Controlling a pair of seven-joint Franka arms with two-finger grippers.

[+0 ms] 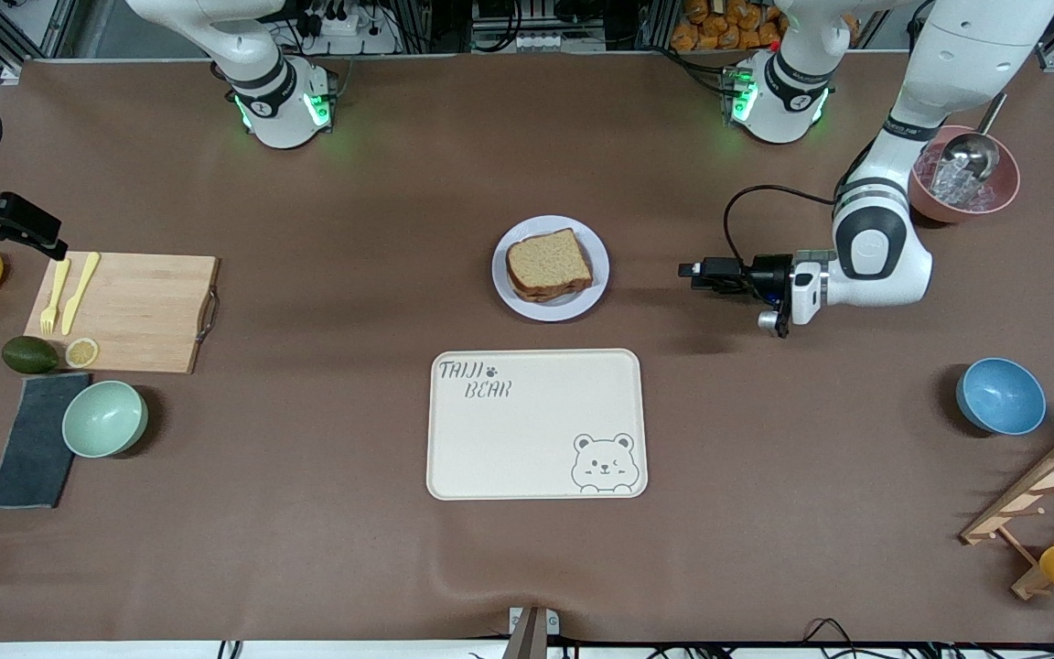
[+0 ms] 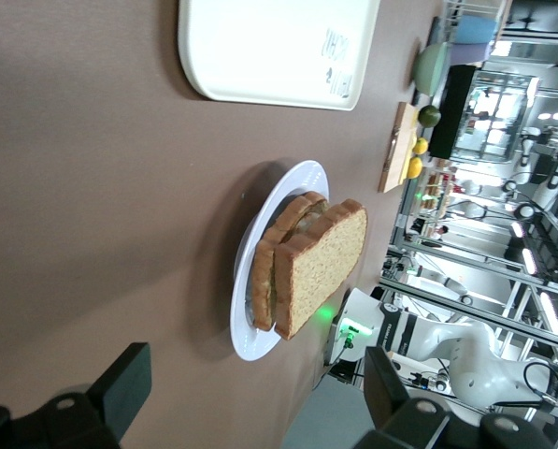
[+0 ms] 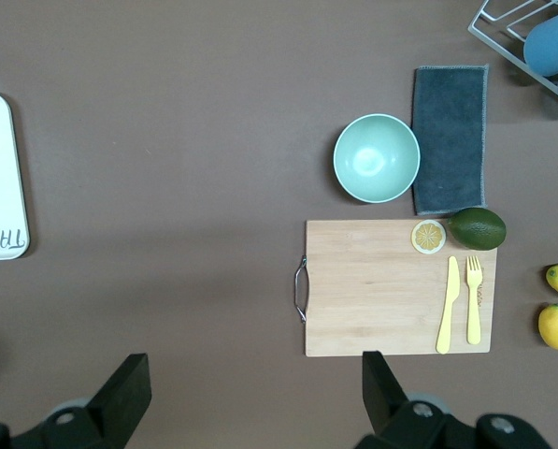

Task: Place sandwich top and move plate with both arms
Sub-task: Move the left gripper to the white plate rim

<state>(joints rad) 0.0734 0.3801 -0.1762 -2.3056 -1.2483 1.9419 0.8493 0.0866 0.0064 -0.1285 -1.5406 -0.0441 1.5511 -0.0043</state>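
The sandwich top (image 1: 548, 264), a tan bread slice with a brown crust, lies on a lower slice on the plate (image 1: 550, 311) in the middle of the table. In the left wrist view the sandwich top (image 2: 321, 267) leans over the plate's rim (image 2: 246, 323). My left gripper (image 1: 693, 275) (image 2: 255, 388) hangs low and level beside the plate, toward the left arm's end, open, holding nothing. My right gripper (image 1: 49, 240) (image 3: 250, 388) hovers high by the cutting board (image 3: 381, 290), open and holding nothing.
A cream bear tray (image 1: 536, 424) lies nearer the camera than the plate. The board (image 1: 124, 311) carries a yellow knife and fork. A green bowl (image 1: 104, 418), towel (image 1: 31, 439), blue bowl (image 1: 1000, 395), pink bowl (image 1: 964, 183) and wooden rack (image 1: 1048, 513) ring the edges.
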